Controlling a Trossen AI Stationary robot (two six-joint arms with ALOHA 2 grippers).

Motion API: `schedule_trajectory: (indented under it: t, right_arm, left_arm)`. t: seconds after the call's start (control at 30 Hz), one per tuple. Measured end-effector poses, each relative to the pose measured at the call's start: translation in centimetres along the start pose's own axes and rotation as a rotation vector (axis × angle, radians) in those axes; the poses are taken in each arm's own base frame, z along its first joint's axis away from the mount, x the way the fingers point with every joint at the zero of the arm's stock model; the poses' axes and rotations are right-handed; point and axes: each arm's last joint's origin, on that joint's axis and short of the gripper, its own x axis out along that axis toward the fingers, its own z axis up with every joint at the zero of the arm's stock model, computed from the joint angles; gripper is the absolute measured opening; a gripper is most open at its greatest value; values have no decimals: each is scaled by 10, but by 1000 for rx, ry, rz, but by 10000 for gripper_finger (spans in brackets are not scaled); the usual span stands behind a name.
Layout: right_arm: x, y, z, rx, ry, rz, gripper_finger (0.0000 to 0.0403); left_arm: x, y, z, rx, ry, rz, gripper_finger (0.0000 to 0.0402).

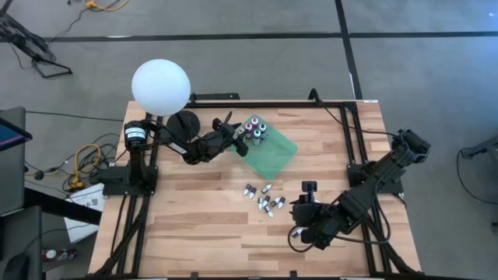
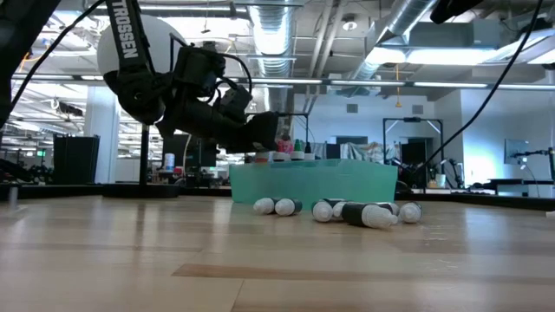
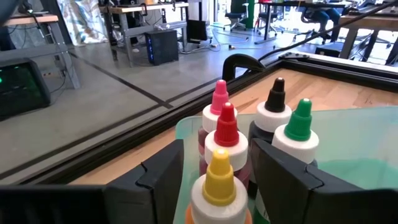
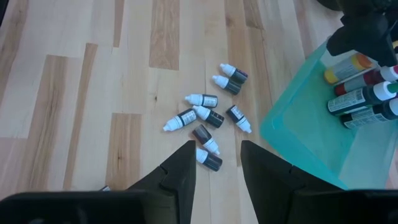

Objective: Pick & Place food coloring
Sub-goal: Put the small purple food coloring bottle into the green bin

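Up near the far edge of the table (image 1: 194,225), the left gripper (image 1: 236,138) reached into the far corner of the green tray (image 1: 276,155), where five bottles (image 1: 255,130) stood upright in a tight cluster. From its wrist view the fingers (image 3: 158,180) were spread either side of the yellow-capped bottle (image 3: 219,186), with daylight between pad and bottle, so nothing was pinched; I judged it was either setting that one down or just letting go. Standing them close together in one corner presumably left the rest of the tray free for more.

Meanwhile, eight or so loose bottles (image 1: 264,200) lay on their sides on the bare wood just beside the tray's near corner. The right gripper (image 1: 305,222) hovered on the near side of that scatter, fingers (image 4: 180,171) parted and holding nothing, seemingly lined up for a pick.
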Motion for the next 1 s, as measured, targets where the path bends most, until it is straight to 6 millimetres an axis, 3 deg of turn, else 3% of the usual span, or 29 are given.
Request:
schedule_trajectory:
  t: [0.27, 0.53, 0.87, 1.0]
  right_arm:
    - [0, 0, 0, 0, 0, 0, 118]
    - [0, 0, 0, 0, 1, 0, 118]
    - [7, -10, 3, 28, 16, -24, 118]
    - [10, -15, 6, 46, 24, -37, 118]
  left_arm:
    - [-2, -3, 2, 2, -23, -12, 184]
    - [-13, -19, 12, 72, -93, -25, 184]
    - [-46, -42, 47, 285, -150, 122, 184]
    - [-63, -48, 61, 379, -110, 101, 183]
